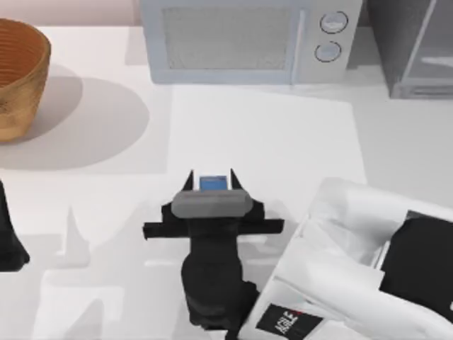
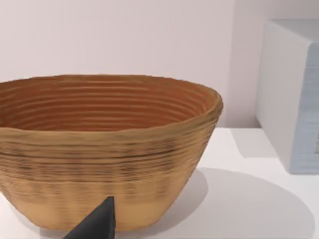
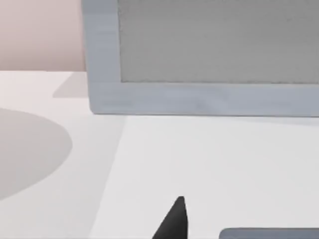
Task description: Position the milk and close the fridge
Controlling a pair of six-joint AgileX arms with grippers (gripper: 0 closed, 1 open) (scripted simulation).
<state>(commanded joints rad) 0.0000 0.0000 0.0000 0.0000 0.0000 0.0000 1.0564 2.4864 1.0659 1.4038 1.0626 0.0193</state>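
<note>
Mid-table, right hand [image 1: 212,181] open around milk [image 1: 212,184]; left hand unreadable.

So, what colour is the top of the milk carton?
Blue; the milk carton shows best in the top view, between the right end effector's fingers.

Open table [image 1: 255,127]: wide free strip between right gripper [image 1: 212,178] and the microwave [image 1: 241,39].
Back edge: microwave blocks the middle; the fridge [image 1: 417,49] stands just beside it at the right corner.
Left side: basket [image 1: 18,78] stands there, left arm [image 1: 10,237] parked near the edge.
Near right: white arm body [image 1: 354,262] covers the table.
</note>
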